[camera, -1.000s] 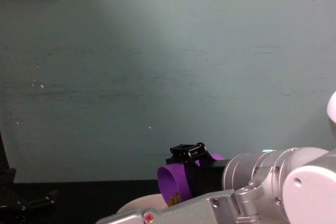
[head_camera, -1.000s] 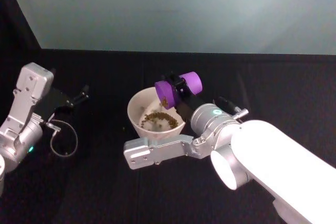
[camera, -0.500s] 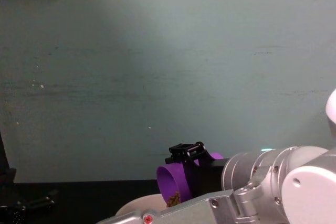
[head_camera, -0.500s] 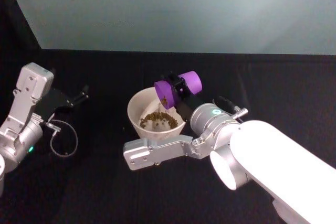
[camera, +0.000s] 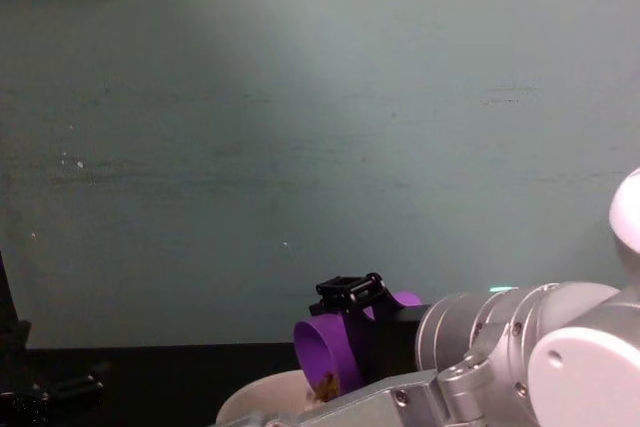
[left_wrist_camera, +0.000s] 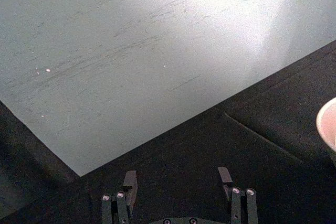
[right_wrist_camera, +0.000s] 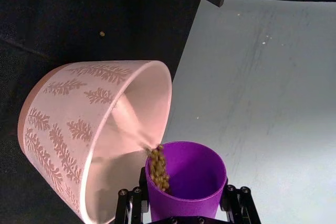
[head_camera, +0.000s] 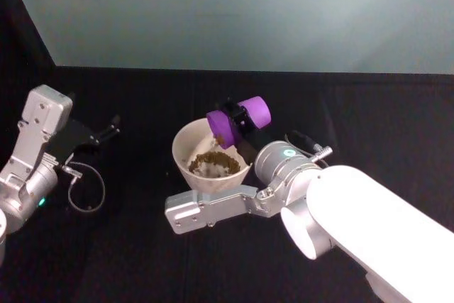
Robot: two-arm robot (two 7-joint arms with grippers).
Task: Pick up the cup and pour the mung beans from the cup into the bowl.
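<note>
One purple cup (head_camera: 257, 111) hung tipped on its side over the far right rim of the bowl (head_camera: 177, 148), its mouth turned down toward the bowl's hollow. The right pincer (head_camera: 235, 116) was clamped on the cup, one black finger on each side of the wall, as the right wrist view showed (right_wrist_camera: 182, 195). In that view the cup (right_wrist_camera: 186, 177) had a clump of mung beans (right_wrist_camera: 157, 169) sliding over its lip at the edge next to the bowl (right_wrist_camera: 58, 108), whose pale pink outer wall bore a leaf pattern. A heap of mung beans (head_camera: 213, 161) lay in the bottom of the bowl. One loose grain (right_wrist_camera: 102, 33) sat on the table (head_camera: 355, 111) apart from the bowl.

From the chest view the cup (camera: 322, 352) sat just above the bowl's rim (camera: 250, 402), with the right pincer (camera: 350, 315) around it and a few beans (camera: 323, 383) at the mouth.

The bowl stood on the black table near the middle, with the right arm reaching in from the near right. The left pincer (head_camera: 106, 133) was parked well to the left of the bowl, its fingers spread apart and holding nothing (left_wrist_camera: 177, 178); the bowl's edge (left_wrist_camera: 328, 129) showed off to its side. A pale green wall (head_camera: 248, 12) rose behind the table.
</note>
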